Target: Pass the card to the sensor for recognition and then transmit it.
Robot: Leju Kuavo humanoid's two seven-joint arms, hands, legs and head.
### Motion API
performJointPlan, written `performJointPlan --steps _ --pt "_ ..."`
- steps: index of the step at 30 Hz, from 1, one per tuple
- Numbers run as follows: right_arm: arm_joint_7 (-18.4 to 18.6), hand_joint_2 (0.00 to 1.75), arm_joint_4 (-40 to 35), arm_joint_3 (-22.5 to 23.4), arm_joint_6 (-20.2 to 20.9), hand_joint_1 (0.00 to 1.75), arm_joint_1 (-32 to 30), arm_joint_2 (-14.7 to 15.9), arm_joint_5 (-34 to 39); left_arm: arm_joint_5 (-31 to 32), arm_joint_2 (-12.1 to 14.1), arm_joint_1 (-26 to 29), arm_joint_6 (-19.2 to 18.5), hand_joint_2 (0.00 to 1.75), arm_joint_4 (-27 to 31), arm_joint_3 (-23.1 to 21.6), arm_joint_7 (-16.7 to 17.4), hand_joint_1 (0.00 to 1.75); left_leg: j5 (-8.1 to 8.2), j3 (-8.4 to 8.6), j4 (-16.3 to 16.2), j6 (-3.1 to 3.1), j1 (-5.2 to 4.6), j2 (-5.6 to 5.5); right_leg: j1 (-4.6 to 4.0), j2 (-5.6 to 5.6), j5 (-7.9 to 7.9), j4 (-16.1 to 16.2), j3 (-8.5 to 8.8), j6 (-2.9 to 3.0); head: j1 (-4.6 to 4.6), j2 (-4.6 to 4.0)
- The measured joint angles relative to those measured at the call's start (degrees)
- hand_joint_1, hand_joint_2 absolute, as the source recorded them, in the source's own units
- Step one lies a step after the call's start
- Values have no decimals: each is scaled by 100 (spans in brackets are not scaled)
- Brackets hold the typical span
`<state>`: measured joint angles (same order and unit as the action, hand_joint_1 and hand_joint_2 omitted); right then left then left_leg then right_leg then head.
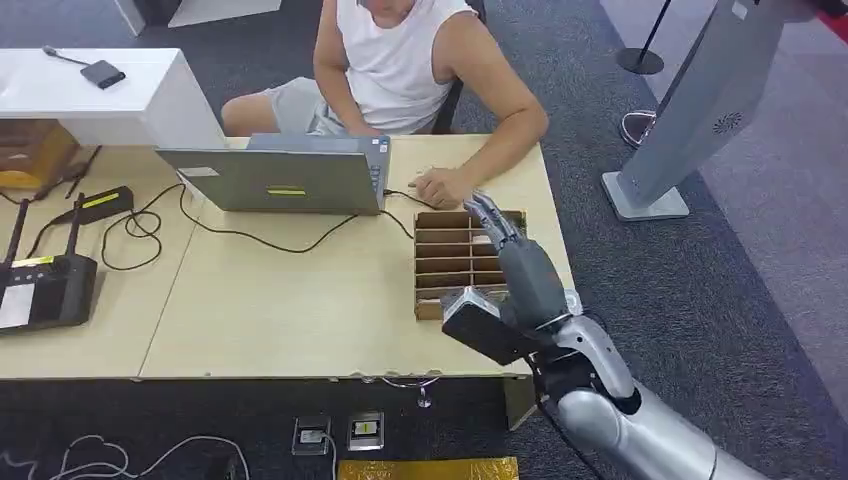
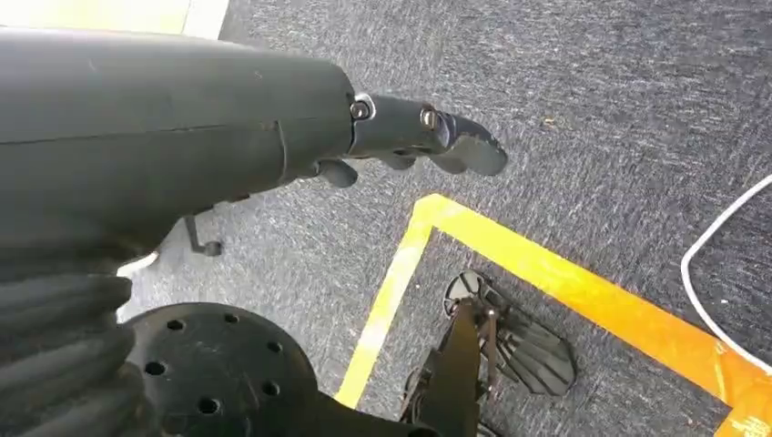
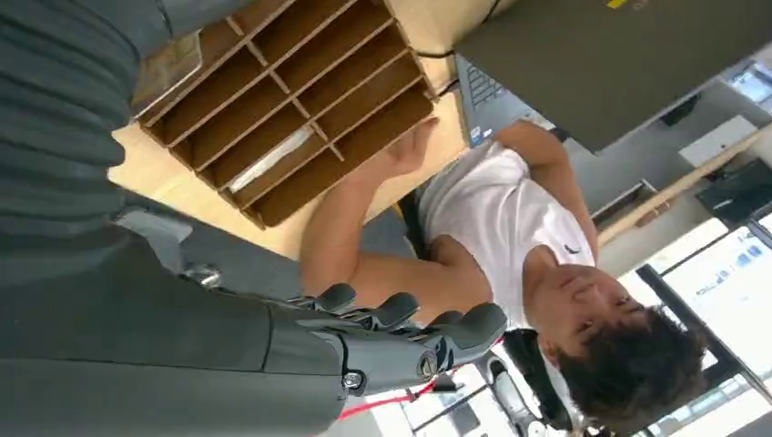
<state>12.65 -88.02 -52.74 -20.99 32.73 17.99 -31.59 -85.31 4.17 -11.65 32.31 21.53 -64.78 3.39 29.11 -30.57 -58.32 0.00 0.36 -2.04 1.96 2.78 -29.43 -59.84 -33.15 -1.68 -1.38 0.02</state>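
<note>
Our right hand (image 1: pixel 497 232) hovers over the brown slotted cardboard organiser (image 1: pixel 450 262) on the worktop, fingers (image 3: pixel 405 314) loosely extended, grasping nothing. A thin white card (image 3: pixel 269 158) lies lengthwise in one organiser slot, under that hand. Our left hand (image 2: pixel 428 137) hangs by the floor, released.

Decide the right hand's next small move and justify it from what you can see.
Probably lower the right hand into the slotted cardboard box toward the white card lying in one slot: the hand hovers over the box, fingers extended and holding nothing.
</note>
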Motion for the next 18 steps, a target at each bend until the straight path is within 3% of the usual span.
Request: performJointPlan --steps 2,8,18 --pt "250 175 -55 0 180 0 -87 57 -428 0 -2 -21 -55 175 0 0 26 0 0 1 0 0 0 0 0 0 0 0 2 0 2 0" --pt "521 175 -57 17 527 0 -266 175 -784 0 0 -46 -105 175 -2 -2 107 0 0 -1 0 0 0 1 0 2 0 0 1 0 0 0" --pt "991 175 346 11 1023 0 8 184 -1367 0 -2 -46 -66 175 -5 -2 153 0 -1 -3 0 0 0 -1 0 0 0 0 3 0 4 0"
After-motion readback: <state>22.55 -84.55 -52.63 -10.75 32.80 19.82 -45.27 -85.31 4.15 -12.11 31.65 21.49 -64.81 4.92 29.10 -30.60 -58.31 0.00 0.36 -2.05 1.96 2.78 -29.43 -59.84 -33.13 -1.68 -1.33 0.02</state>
